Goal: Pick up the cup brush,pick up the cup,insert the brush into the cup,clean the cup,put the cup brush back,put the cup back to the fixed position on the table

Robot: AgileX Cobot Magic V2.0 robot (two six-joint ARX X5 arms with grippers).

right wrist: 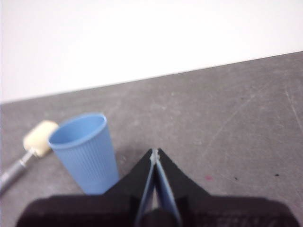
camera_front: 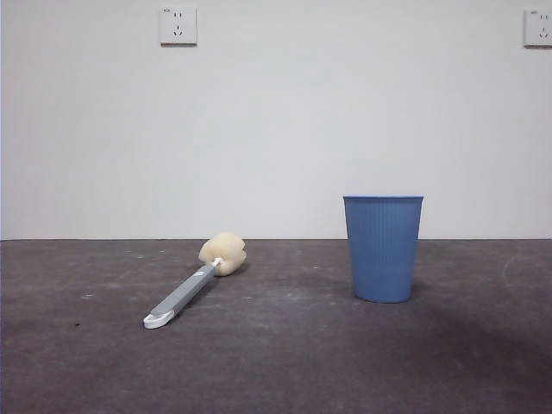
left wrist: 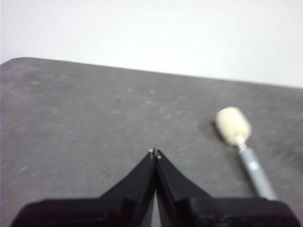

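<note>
A: Two grippers, neither at work. Left gripper [left wrist: 155, 152] hangs above bare table [camera_front: 285, 371] with its jaws pressed together at the tips, nothing between them. Right gripper [right wrist: 154, 152] likewise clenched on nothing. Neither arm shows in the front view.

B: Objects, nearest first?

A: White looped end of the cup brush [camera_front: 197, 286] lies closest to the front camera; grey handle runs away and rightward to the cream sponge head, which rests on the table. Brush lies flat. Cup [camera_front: 383, 248] stands upright, mouth up, well apart to the right of the brush, slightly further back than the loop. Behind both, a white wall with two sockets [camera_front: 178, 25].

B: Step in hand?

A: Judged as the very start: brush not yet picked up. Left wrist view has the sponge head and part of the handle off to one side of the jaws, so the left arm seems the natural one for it; the cup sits just beside the right jaws.

B: Notes for a good pick?

A: Part the jaws first. Align them across the handle, not along it. Take the grey shaft mid-length, clear of the soft sponge, which would likely squash and slip. Descend until the tips nearly meet the table, since the handle lies low.
</note>
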